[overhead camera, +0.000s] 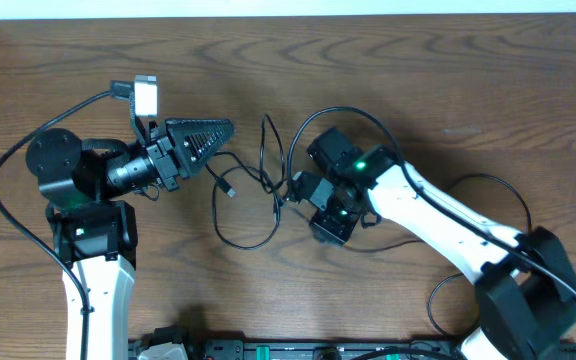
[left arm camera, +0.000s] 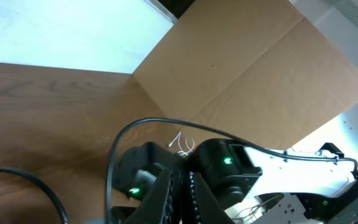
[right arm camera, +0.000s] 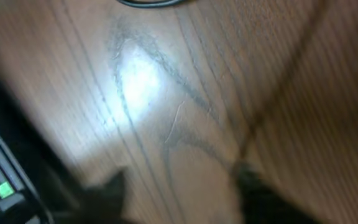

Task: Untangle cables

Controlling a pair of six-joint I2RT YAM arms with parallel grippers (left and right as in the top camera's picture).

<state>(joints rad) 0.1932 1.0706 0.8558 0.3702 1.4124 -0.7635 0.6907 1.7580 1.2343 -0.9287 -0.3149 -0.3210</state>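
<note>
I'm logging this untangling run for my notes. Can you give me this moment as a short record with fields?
surface: wooden table
black cable: loose loops lying between the two grippers
white cable: thin strand seen only in the left wrist view, beyond the fingertips
left gripper: shut, pointing toward the loops
right gripper: fingers apart over bare wood; wrist view blurred

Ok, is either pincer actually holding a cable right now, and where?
Left pincer: shut, but a cable between its tips cannot be made out. Right pincer: open, holding nothing; a black cable blurs past one finger.
</note>
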